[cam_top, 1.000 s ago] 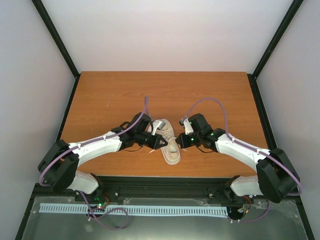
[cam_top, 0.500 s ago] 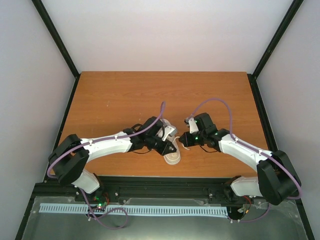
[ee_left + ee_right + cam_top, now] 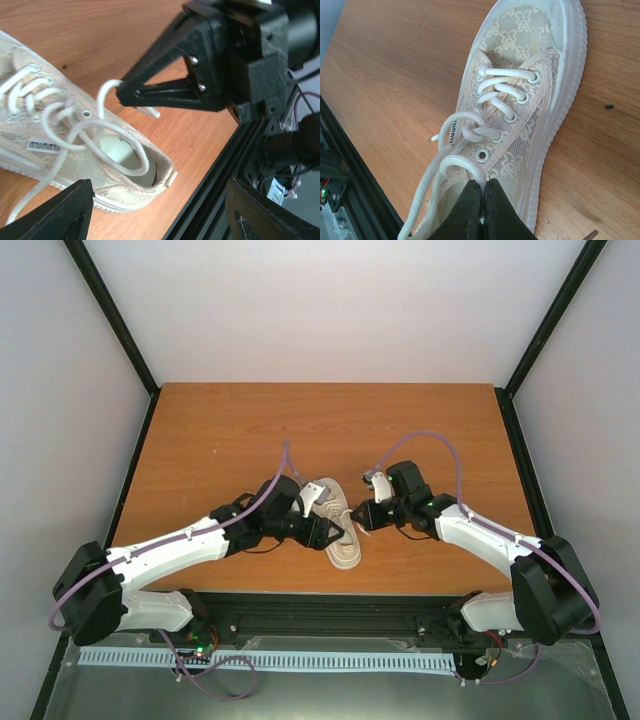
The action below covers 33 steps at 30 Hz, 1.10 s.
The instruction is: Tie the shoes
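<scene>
Your brown wooden table [image 3: 220, 430] carries one cream sneaker [image 3: 345, 552], sole down, lying between left hand [image 3: 336, 532] and right hand [image 3: 358, 520]. Tiny dark speck [image 3: 609, 106] on wood past right hand, near toe.

The cream, lace-patterned sneaker [image 3: 346, 550] stands upright near the table's [image 3: 250, 430] front edge — pale laces [image 3: 470, 133] half-knotted (one loop raised).

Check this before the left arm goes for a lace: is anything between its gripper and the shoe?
Nothing visible: the shoe lies directly before the open left gripper. The right gripper, shut on a lace loop, crowds the far side by the shoe's opening.
</scene>
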Each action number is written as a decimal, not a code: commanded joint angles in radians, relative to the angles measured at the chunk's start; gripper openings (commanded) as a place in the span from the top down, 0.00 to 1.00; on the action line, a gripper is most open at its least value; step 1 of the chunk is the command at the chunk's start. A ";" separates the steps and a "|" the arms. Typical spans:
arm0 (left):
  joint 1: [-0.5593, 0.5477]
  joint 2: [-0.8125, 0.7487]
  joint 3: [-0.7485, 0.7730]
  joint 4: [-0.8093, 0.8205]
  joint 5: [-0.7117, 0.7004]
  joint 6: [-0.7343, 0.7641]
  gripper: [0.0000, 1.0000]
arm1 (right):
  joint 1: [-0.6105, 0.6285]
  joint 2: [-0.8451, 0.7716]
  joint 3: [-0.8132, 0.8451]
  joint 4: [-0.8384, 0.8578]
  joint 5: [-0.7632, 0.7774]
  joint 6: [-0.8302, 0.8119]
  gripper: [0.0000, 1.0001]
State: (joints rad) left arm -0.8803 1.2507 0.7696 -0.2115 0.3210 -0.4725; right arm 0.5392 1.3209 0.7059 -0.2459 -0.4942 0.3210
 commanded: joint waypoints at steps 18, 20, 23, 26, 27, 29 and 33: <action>0.158 0.214 0.033 0.151 0.001 -0.288 0.56 | 0.004 -0.008 -0.019 0.017 -0.001 -0.020 0.97; 0.158 0.229 0.033 0.167 0.010 -0.299 0.58 | 0.004 -0.010 -0.020 0.019 -0.002 -0.019 0.97; 0.158 0.239 0.034 0.180 0.008 -0.307 0.60 | 0.004 -0.011 -0.027 0.023 -0.003 -0.018 0.97; 0.158 0.259 0.041 0.182 0.013 -0.310 0.66 | 0.004 -0.012 -0.029 0.026 -0.003 -0.017 0.97; 0.158 0.266 0.042 0.184 0.017 -0.312 0.69 | 0.003 -0.014 -0.030 0.025 -0.003 -0.018 0.97; 0.158 0.277 0.043 0.189 0.029 -0.318 0.71 | 0.003 -0.017 -0.032 0.024 0.001 -0.018 0.97; 0.158 0.288 0.042 0.195 0.043 -0.325 0.79 | 0.004 -0.025 -0.033 0.022 0.017 -0.020 0.97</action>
State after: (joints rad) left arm -0.7280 1.5257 0.7753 -0.0513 0.3378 -0.7761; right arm 0.5392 1.3216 0.6830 -0.2356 -0.4900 0.3141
